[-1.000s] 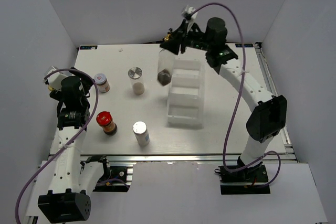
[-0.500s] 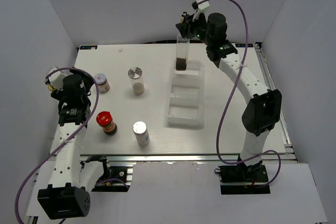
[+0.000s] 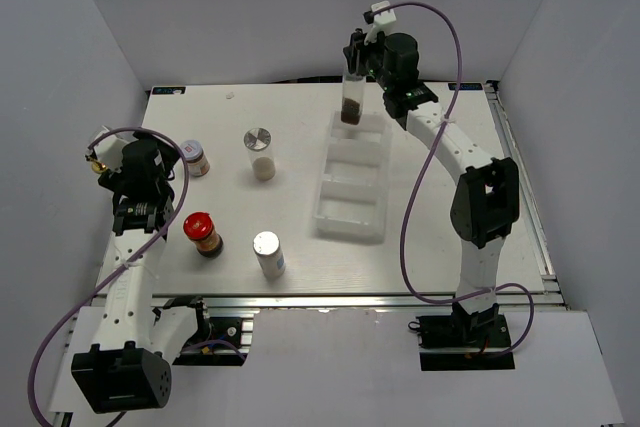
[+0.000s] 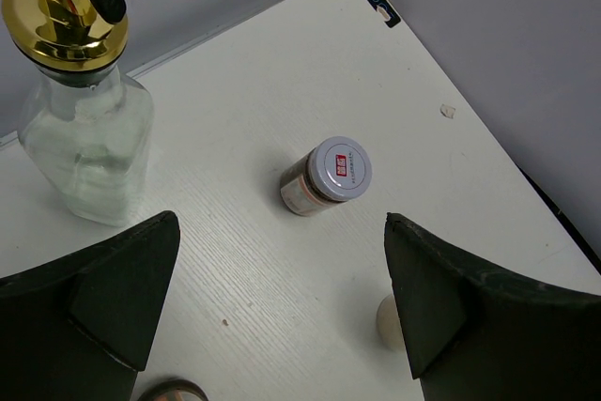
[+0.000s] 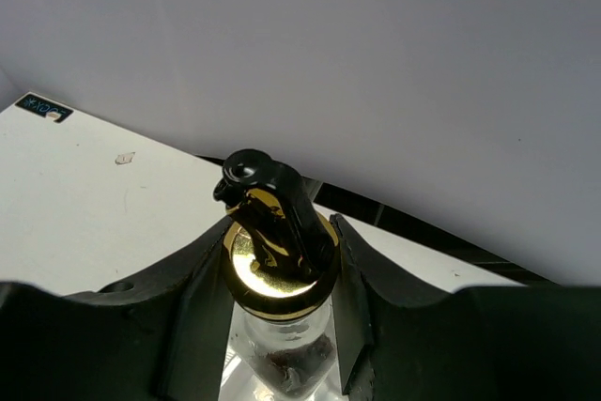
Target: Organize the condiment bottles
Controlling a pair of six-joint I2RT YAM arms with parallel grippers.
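Note:
My right gripper point(image 3: 352, 69) point(image 5: 279, 255) is shut on the gold-topped neck of a tall glass bottle point(image 3: 351, 102) point(image 5: 278, 326) with dark contents. The bottle hangs upright over the far end of the white tray point(image 3: 352, 215). At the far left, my left gripper point(image 4: 280, 227) stands open above the table with nothing in it. A clear gold-topped bottle point(image 4: 80, 138) point(image 3: 98, 147) is to its left. A white-lidded jar point(image 4: 327, 176) point(image 3: 195, 158) stands just to the right of it. Two silver-lidded shakers point(image 3: 260, 153) point(image 3: 268, 254) and a red-capped brown jar point(image 3: 203, 234) stand mid-table.
The tray has stepped compartments and lies lengthwise right of centre. Grey walls close in the table on three sides. The red-capped jar and the near shaker stand close to the front edge point(image 3: 300, 292).
The right arm swung the dark-filled bottle from a tilt left of the tray to upright over the tray's far end. The left arm shifted slightly.

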